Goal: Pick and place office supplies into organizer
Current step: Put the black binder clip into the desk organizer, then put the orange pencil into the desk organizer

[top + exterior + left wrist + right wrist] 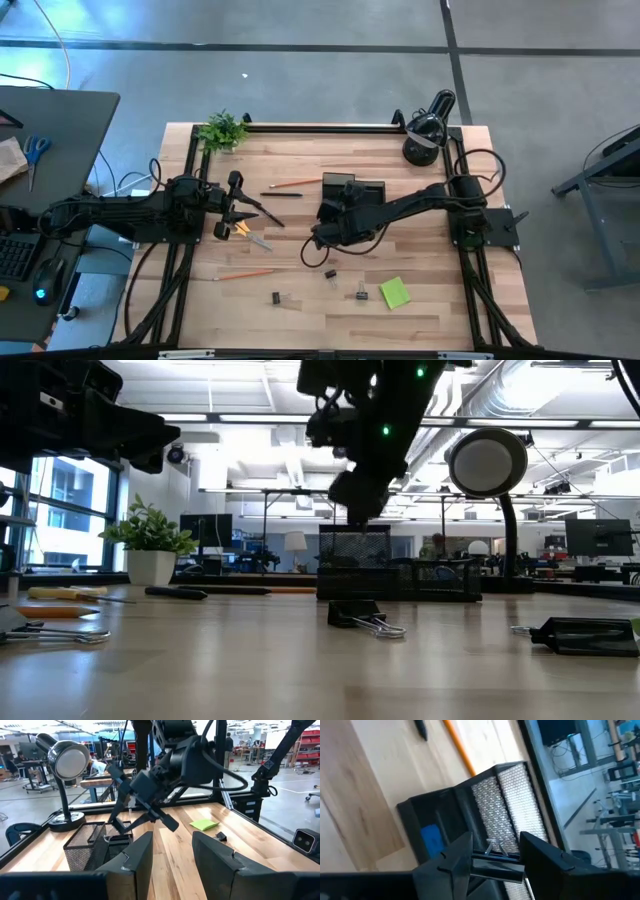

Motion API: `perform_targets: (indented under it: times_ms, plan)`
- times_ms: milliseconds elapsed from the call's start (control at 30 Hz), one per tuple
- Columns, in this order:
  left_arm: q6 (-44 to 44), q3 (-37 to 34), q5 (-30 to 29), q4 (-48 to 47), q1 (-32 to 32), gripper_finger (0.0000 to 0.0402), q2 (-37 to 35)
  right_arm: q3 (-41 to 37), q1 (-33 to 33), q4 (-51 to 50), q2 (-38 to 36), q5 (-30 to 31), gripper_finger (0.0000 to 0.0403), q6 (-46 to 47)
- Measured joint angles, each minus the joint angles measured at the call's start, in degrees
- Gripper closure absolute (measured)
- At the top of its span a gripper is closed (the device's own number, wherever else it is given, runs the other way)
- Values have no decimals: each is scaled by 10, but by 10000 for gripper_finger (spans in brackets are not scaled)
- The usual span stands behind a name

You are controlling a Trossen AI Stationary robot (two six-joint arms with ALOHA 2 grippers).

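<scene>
The black mesh organizer (357, 187) stands at the table's middle, far side, with a small blue block (431, 839) in one low compartment. My right gripper (495, 862) hovers just over its near left side (360, 500), shut on a black binder clip (492, 866). My left gripper (172, 855) waits open and holds nothing at the left (245, 205), above the yellow-handled scissors (250, 233). Lying flat on the wood are two orange pencils (295, 184) (245, 273), two black pens (283, 195), three more binder clips (330, 274) (361, 292) (277, 297) and the lime-green sticky pad (394, 292). My right gripper pinches the clip's black body (485, 865) between its two fingers, the clip lying across the gap. Its wire handles (496, 847) stick out ahead of the fingertips. The fingers slant downward toward the organizer, and the clip is lifted clear, above the mesh wall.
A black domed desk lamp (425, 130) stands at the far right corner and a small green plant (223, 130) at the far left. Black frame rails run along the table's edges. Open wood lies along the near side around the loose clips.
</scene>
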Motion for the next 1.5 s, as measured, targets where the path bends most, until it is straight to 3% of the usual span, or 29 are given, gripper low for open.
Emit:
perform_targets:
  times_ms: [267, 1133, 1500]
  plan:
    - [0, 0, 0, 0, 0, 273, 0, -11, 0, 22, 0, -4, 260, 0]
    - [0, 0, 0, 0, 0, 273, 0, -11, 1, 39, 0, 5, 186, 34]
    - [0, 0, 0, 0, 0, 273, 0, -10, 31, 60, -24, 33, 210, 35]
